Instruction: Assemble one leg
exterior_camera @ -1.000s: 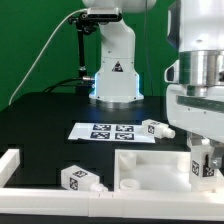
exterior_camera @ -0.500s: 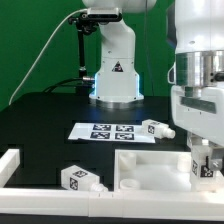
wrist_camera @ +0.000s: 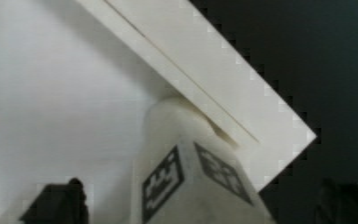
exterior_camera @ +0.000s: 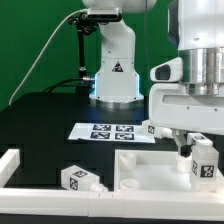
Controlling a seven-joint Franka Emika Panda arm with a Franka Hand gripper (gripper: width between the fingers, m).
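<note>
A white leg [exterior_camera: 205, 160] with square tags stands upright in the front right corner of the big white panel [exterior_camera: 150, 165]. My gripper [exterior_camera: 200, 152] straddles its top. In the wrist view the leg [wrist_camera: 194, 175] rises between my two dark fingers [wrist_camera: 60, 205], with a visible gap on one side, so the jaws look open around it. The panel [wrist_camera: 69, 100] lies below with its raised rim running past the leg. A second leg [exterior_camera: 80, 180] lies at the front left. A third leg [exterior_camera: 153, 127] lies by the marker board, partly behind my hand.
The marker board [exterior_camera: 100, 131] lies flat in the middle of the black table. A white rail [exterior_camera: 12, 165] runs along the front left edge. The robot base [exterior_camera: 115, 75] stands at the back.
My hand has turned about its vertical axis over the leg, so its broad side now faces the camera. The leg stays in the same corner of the panel.
</note>
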